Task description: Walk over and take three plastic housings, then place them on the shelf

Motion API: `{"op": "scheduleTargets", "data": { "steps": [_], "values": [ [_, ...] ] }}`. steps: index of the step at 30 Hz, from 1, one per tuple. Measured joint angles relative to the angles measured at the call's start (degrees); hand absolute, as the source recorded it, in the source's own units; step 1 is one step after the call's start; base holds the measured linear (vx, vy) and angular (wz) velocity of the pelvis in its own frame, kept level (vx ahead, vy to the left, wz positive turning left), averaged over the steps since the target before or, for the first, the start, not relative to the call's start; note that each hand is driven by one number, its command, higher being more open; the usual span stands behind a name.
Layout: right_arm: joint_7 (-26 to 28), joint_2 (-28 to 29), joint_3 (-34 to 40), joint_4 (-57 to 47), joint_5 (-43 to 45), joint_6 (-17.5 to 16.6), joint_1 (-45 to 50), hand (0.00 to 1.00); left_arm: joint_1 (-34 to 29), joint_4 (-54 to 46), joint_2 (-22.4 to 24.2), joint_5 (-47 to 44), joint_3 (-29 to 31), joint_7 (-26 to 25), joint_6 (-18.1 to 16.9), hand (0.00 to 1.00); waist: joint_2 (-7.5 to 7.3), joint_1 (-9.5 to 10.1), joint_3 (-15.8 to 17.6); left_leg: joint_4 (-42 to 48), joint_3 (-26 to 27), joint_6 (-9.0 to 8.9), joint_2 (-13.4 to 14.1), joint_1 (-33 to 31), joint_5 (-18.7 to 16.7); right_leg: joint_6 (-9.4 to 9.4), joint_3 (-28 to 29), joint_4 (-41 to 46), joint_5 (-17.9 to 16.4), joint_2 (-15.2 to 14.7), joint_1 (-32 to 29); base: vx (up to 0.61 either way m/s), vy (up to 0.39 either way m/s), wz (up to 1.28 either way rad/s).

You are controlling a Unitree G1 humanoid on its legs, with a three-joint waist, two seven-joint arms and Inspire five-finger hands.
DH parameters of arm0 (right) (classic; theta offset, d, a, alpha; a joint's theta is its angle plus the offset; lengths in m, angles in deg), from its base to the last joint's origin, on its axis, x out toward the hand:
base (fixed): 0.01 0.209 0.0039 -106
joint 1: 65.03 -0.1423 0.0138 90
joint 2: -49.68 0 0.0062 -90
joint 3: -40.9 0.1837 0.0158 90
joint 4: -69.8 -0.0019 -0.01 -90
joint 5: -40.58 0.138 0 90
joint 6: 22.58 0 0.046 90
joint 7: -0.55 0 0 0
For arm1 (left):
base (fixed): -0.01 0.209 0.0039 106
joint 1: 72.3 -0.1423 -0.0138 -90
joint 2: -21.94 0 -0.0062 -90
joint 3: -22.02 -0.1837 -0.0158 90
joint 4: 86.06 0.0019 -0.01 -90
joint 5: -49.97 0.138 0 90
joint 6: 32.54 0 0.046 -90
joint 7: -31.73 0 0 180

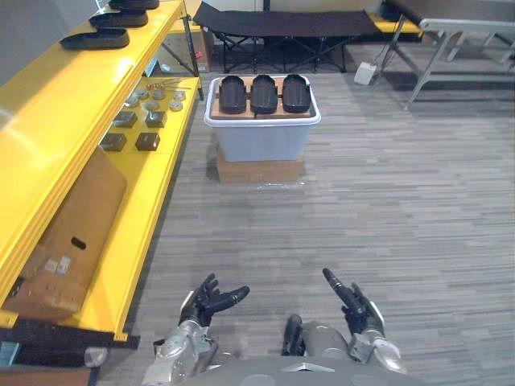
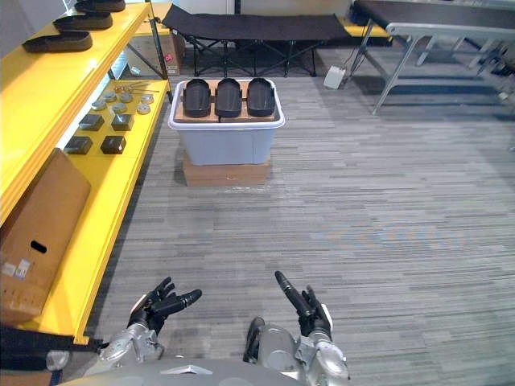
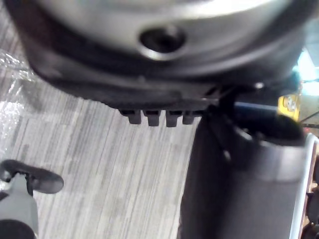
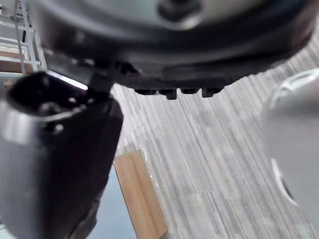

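housing [image 1: 135, 4] cropped at top, shelf parts [image 1: 153, 95] tiny

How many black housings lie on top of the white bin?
3, side by side on the board over the bin: left housing, middle housing, right housing. Any inside would be hidden.

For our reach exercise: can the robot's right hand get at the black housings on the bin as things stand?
Probably not: the open right hand is far from the housings on the bin, with floor between. Nothing blocks the path; it should walk closer.
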Motion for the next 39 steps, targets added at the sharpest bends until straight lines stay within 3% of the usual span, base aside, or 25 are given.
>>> {"op": "scheduleTargets", "data": {
  "steps": [2,3,5,8,10,13,14,15,16,17,18,19,20,22,24,26,27,29,30,31,32,35,36,38,39],
  "values": [
    [0.1,-1.0,-0.5,-1.2,-0.8,0.4,-0.1,1.00,-0.1,-0.7,1.3,-1.6,0.3,0.0,-0.1,1.00,1.01,-0.04,1.2,19.9,0.1,1.68,5.7,-8.1,5.1,-0.48,-0.5,-5.5,-0.2,3.1,7.0,0.53,-0.259,0.10],
    [0.0,-1.1,-0.5,-1.6,-1.9,0.7,-0.3,1.00,-0.4,-1.6,1.7,-2.0,0.8,0.0,-0.1,1.00,0.93,0.35,2.1,25.4,-1.0,1.98,6.5,-10.4,4.6,-0.87,-0.5,-7.7,-0.4,3.9,11.0,0.57,-0.226,-0.07],
    [0.0,-1.3,-0.7,-2.2,-2.3,0.7,-1.1,1.00,-0.8,-3.5,2.0,-3.4,1.1,0.1,-0.1,1.00,-0.87,2.06,2.9,24.3,-2.6,1.56,3.3,-14.8,4.1,-1.50,0.8,-10.7,-0.9,4.0,15.7,0.38,-0.125,-0.39],
    [-0.4,-2.7,-2.0,-2.3,-2.3,0.7,-5.1,1.00,-0.9,-7.0,2.4,-3.5,1.5,0.7,-0.1,1.00,-1.08,3.45,3.5,1.5,-2.0,0.92,-2.6,-19.3,5.1,-1.13,4.3,-14.3,-1.0,4.0,19.1,0.39,-0.031,-0.59],
    [-0.4,-2.9,-2.1,-2.3,-2.2,0.7,-6.4,1.00,-0.9,-7.0,2.9,-3.2,1.5,1.0,0.0,1.00,-0.48,3.32,3.7,-20.8,-4.2,-0.10,-5.9,-18.3,13.1,1.88,6.2,-14.6,-3.1,4.1,21.9,0.37,0.082,-0.45],
    [-0.4,-3.6,-2.4,-2.1,-2.2,0.8,-5.4,1.00,-1.4,-6.6,3.4,-3.3,1.4,0.7,0.0,1.00,0.16,3.37,3.8,-25.6,-5.5,-0.40,-5.4,-17.2,18.0,3.63,8.1,-12.3,-8.1,4.2,24.9,0.33,0.184,-0.32],
    [-0.4,-3.5,-2.9,-1.8,-2.1,1.0,-5.0,1.00,-1.6,-6.6,3.1,-3.3,1.9,0.6,0.0,1.00,-0.77,3.52,3.7,-22.8,-4.5,1.75,-6.0,-17.0,21.5,4.35,8.9,-8.7,-12.1,2.6,25.1,0.28,0.211,-0.23],
    [-0.4,-3.4,-3.4,-1.8,-2.0,1.0,-4.6,1.00,-1.6,-6.6,3.0,-3.3,2.7,0.3,0.0,1.00,-2.03,3.40,3.5,-20.3,-3.6,3.04,-7.3,-17.2,22.3,5.19,9.1,-6.1,-15.0,0.7,25.0,0.47,0.300,-0.21],
    [-0.4,-3.0,-3.6,-1.3,-1.9,1.3,-4.2,1.00,-1.7,-6.6,2.8,-3.2,3.4,-0.1,-0.1,1.00,-4.80,3.57,2.9,-18.3,-2.3,5.37,-9.5,-17.3,22.1,6.81,9.1,-3.5,-18.2,-2.6,25.0,0.45,0.229,-0.10],
    [-0.6,-2.2,-3.6,-0.8,-1.6,1.6,-3.7,1.00,-1.9,-6.5,2.1,-3.2,3.5,-0.4,0.0,1.00,-7.25,3.71,1.7,-18.5,-1.3,6.34,-12.2,-16.9,20.1,9.18,8.7,0.9,-19.3,-5.5,24.0,0.58,0.230,-0.06],
    [-0.6,-2.0,-3.5,-0.7,-0.9,1.8,-4.1,1.00,-0.9,-5.9,2.1,-3.2,4.0,-0.7,0.0,1.00,-7.86,3.83,1.7,-17.7,-1.0,8.42,-13.5,-16.8,18.4,10.53,7.8,15.4,-17.7,-9.1,16.9,0.41,0.138,-0.01],
    [-0.6,-1.7,-3.7,-0.6,-0.4,2.0,-4.1,1.00,-0.8,-5.9,2.0,-3.2,4.2,-0.7,-0.1,1.00,-7.82,3.83,1.7,-17.6,-0.9,9.31,-13.8,-16.2,17.7,10.41,7.6,23.0,-14.1,-10.8,13.5,0.48,0.182,0.11],
    [-0.8,-0.6,-4.3,0.1,0.2,2.0,-4.1,1.00,-0.8,-6.0,1.9,-2.9,4.9,-0.9,0.0,1.00,-7.76,3.61,2.4,-18.0,-1.2,9.98,-14.2,-13.2,16.1,8.12,6.4,35.0,-6.7,-13.9,8.5,0.45,0.190,0.13],
    [-1.6,0.1,-6.7,0.5,0.1,2.1,-4.0,1.00,-0.8,-6.3,2.1,-0.4,5.2,-2.6,-0.1,1.00,-6.40,3.57,3.1,-18.1,-1.9,10.16,-13.4,-8.5,13.6,5.43,4.3,42.2,-8.4,-15.9,4.2,0.50,0.155,0.14],
    [-2.6,0.8,-9.2,-0.2,-0.2,2.0,-4.6,1.00,-0.3,-6.9,1.8,1.0,5.9,-3.8,-1.2,1.00,-4.84,3.41,3.4,-19.9,-2.7,9.89,-12.1,-4.7,12.6,4.98,0.4,34.0,-9.1,-15.2,0.3,0.46,0.081,0.19],
    [-2.9,1.7,-9.4,-1.6,-1.2,1.9,-4.7,1.00,1.3,-7.3,0.6,1.0,6.1,-4.0,-1.9,1.00,-3.85,3.36,3.9,-20.8,-4.5,9.28,-11.0,-3.5,12.2,6.82,-1.2,17.5,-8.7,-12.0,-1.4,0.37,-0.026,0.45],
    [-2.9,1.6,-9.1,-1.6,-1.7,1.5,-4.8,1.00,2.7,-7.0,-0.1,1.0,6.1,-4.0,-2.4,1.00,-3.50,3.28,4.1,-20.8,-6.7,8.40,-10.6,-2.9,11.5,10.21,1.7,1.2,-5.3,-8.8,-1.5,0.34,-0.080,0.60],
    [-3.4,1.6,-7.9,-1.6,-2.1,0.9,-4.5,1.00,3.8,-6.4,-1.0,0.8,6.1,-4.1,-3.0,1.00,-4.27,3.20,4.3,-20.1,-8.9,6.92,-11.3,-1.8,9.5,12.77,7.2,-10.7,1.1,-7.6,-1.0,0.33,-0.135,0.72],
    [-3.6,1.6,-7.7,-1.6,-2.1,0.9,-4.4,1.00,3.9,-6.3,-1.3,0.6,6.1,-4.1,-3.5,1.00,-4.55,3.07,4.3,-19.2,-9.6,6.45,-11.3,-1.4,8.2,12.72,8.5,-11.4,2.3,-7.8,-0.9,0.38,-0.303,0.78],
    [-4.0,1.6,-7.2,-2.2,-2.1,0.8,-3.6,1.00,3.1,-6.2,-1.6,0.1,6.5,-4.1,-4.2,1.00,-5.42,2.97,3.9,-15.8,-11.4,5.20,-11.3,-0.9,4.1,11.74,10.9,-10.2,3.3,-8.1,0.1,0.24,-0.239,0.54],
    [-4.2,1.4,-7.0,-2.7,-2.3,0.8,-3.3,1.00,2.6,-6.1,-1.7,-0.2,6.9,-4.3,-4.8,1.00,-5.17,3.02,3.7,-13.9,-12.0,4.61,-10.7,-1.0,2.1,10.04,11.1,-8.5,5.2,-7.6,-0.2,0.31,-0.351,0.50],
    [-5.1,0.3,-5.8,-10.0,-3.3,0.8,0.3,1.00,-1.1,-5.5,0.7,-3.8,8.4,-6.4,-7.7,1.00,-0.98,2.46,1.7,-11.1,-13.2,2.60,-4.2,-0.5,-2.9,5.58,7.1,-1.2,3.1,-3.5,-1.4,0.39,-0.372,0.25],
    [-5.0,0.2,-5.5,-11.5,-3.3,0.7,0.8,1.00,-1.6,-5.5,1.2,-3.7,8.7,-6.8,-8.6,1.00,-0.53,2.45,1.7,-8.9,-12.6,1.62,-3.7,-1.4,-1.6,5.29,6.7,-1.1,2.1,-2.9,-1.3,0.38,-0.272,0.24],
    [-3.9,-0.2,-4.4,-16.3,-4.3,0.7,3.3,1.00,-3.1,-6.8,3.1,-3.1,9.7,-9.5,-10.1,1.00,-0.84,1.89,1.9,5.2,-10.9,1.19,-1.7,-8.4,6.8,3.73,5.8,-3.1,1.2,-2.0,1.3,0.40,-0.290,0.14],
    [-3.0,-0.4,-4.2,-18.0,-5.1,0.7,4.6,1.00,-3.2,-7.5,3.9,-2.4,10.0,-11.6,-10.5,1.00,-1.24,2.05,2.3,8.5,-10.1,0.80,-0.6,-9.9,6.3,3.21,5.5,-4.7,1.0,-2.0,3.6,0.28,-0.174,0.07]
  ]
}}
